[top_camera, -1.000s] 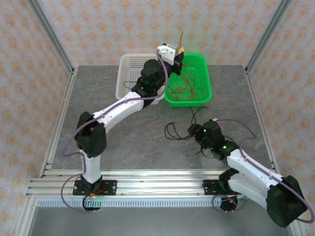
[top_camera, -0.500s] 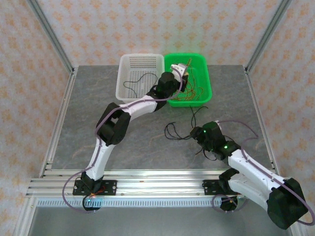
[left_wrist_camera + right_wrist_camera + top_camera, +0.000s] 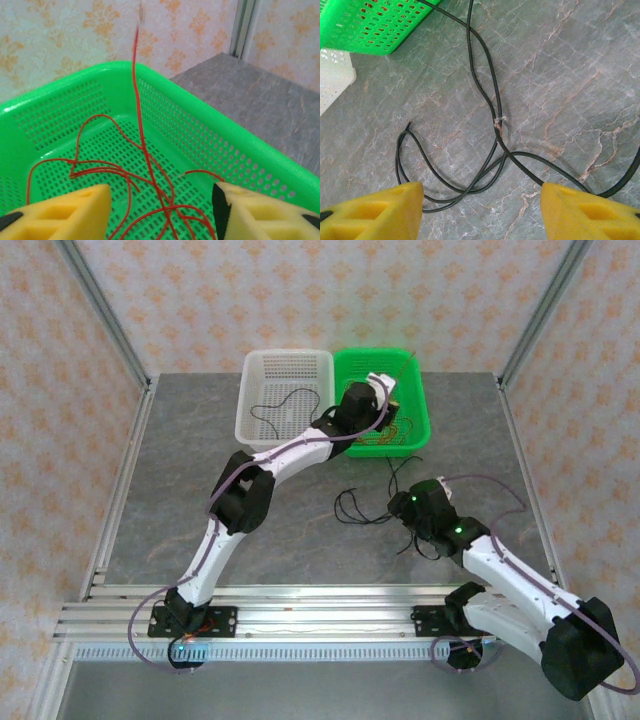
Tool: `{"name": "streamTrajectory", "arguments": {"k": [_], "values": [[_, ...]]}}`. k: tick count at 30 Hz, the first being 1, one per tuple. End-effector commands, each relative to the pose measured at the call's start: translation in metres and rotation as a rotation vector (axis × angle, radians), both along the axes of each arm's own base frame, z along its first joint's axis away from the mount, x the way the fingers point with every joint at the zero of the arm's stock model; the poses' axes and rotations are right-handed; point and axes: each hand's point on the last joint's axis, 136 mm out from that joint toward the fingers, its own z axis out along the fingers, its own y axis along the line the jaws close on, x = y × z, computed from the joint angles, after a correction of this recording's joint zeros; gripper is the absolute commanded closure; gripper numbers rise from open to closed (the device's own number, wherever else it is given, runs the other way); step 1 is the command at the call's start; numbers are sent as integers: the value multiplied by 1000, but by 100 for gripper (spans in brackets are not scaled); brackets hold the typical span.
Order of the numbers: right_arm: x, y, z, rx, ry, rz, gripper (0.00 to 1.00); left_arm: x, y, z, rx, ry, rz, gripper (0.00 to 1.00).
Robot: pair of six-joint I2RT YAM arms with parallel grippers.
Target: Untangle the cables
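Spread open above the green basket (image 3: 200, 112), the left gripper (image 3: 160, 210) straddles a red cable (image 3: 137, 90) standing upright, seemingly unpinched; the right gripper (image 3: 482, 210), also open, hovers above black cables (image 3: 492, 112) on the table (image 3: 570, 65), nearer and rightward.

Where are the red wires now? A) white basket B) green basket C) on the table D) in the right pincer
B: the red wires lie tangled in the green basket, while the wires on the table are black wires.
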Motion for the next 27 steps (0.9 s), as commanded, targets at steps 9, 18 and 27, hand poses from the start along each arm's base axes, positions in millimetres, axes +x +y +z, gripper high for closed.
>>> {"name": "streamTrajectory", "arguments": {"k": [9,18,27], "values": [[8,-19,17,-107,-2,-28,38,-6,17,44,20,-31,51,40],[13,-34,13,-199,75,-8,38,-50,50,128,-126,-121,62,40],[0,-18,-22,-80,248,-46,38,-124,115,147,-259,-85,124,40]]}}
